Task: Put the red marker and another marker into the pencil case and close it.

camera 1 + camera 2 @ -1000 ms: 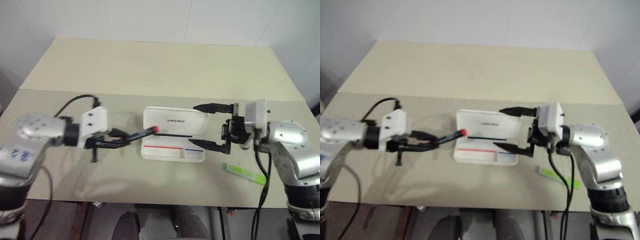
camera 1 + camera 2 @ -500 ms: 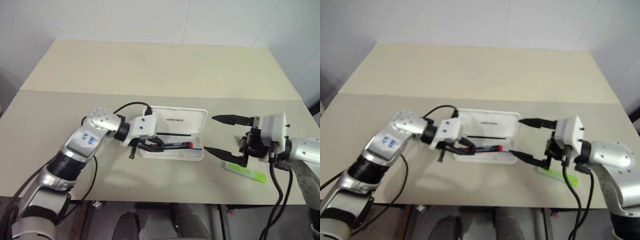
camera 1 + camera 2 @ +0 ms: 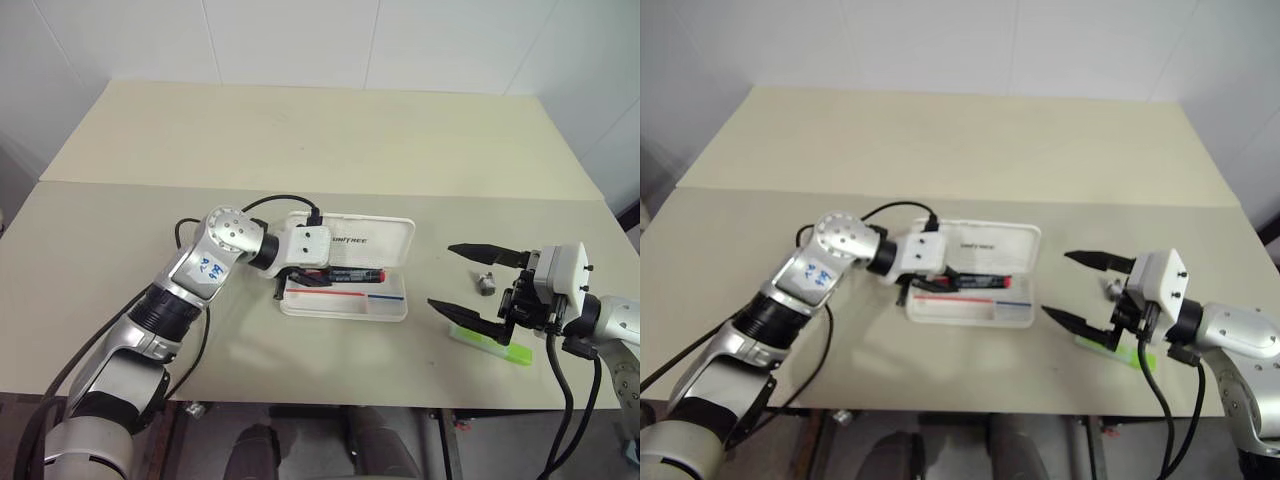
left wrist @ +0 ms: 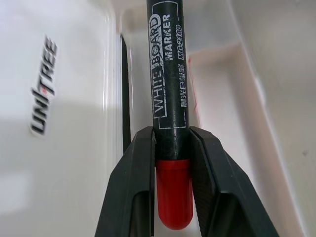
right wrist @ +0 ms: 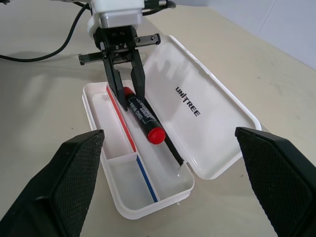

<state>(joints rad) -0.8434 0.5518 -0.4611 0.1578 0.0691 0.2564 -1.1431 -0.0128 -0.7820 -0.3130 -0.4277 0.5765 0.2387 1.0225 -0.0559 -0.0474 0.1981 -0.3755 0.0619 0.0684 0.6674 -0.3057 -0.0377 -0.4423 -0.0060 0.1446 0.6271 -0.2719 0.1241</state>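
White case (image 3: 345,275) lies open on the table with the red marker (image 3: 352,272) inside, gripped by the left pincer (image 3: 316,277); green marker (image 3: 490,344) waits under the wide right pincer (image 3: 462,276).

Probably a robot test lab: a plain beige table (image 3: 300,130) against bare white wall panels (image 3: 300,40) beyond both claws.
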